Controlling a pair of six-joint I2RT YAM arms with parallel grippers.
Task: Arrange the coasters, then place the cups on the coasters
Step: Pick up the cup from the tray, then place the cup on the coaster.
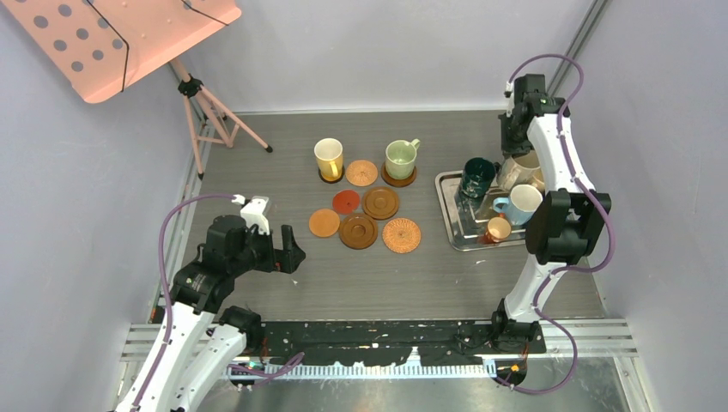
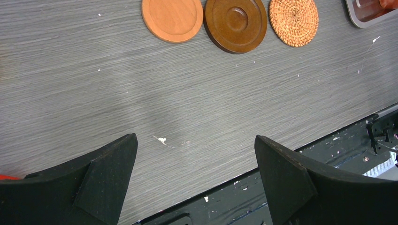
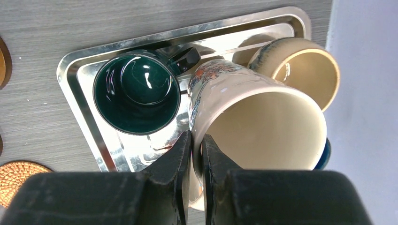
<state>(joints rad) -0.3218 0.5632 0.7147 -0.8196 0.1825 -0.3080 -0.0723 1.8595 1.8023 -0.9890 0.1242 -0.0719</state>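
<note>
We log the right arm [image 1: 562, 172] reared tall, wrist pitched down at 3 o'clock. The right gripper [image 3: 197, 140] pinches the rim of the tilted cream mug [image 3: 263, 122] over the tray [image 3: 80, 79]. The left gripper [image 2: 195, 140] is splayed wide and empty, low at 8 o'clock.

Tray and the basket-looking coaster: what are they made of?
The tray looks like polished metal, since it shines like a mirror. The woven coaster looks like wicker or rattan, going by its coiled, braided strands; I can't tell which.
</note>
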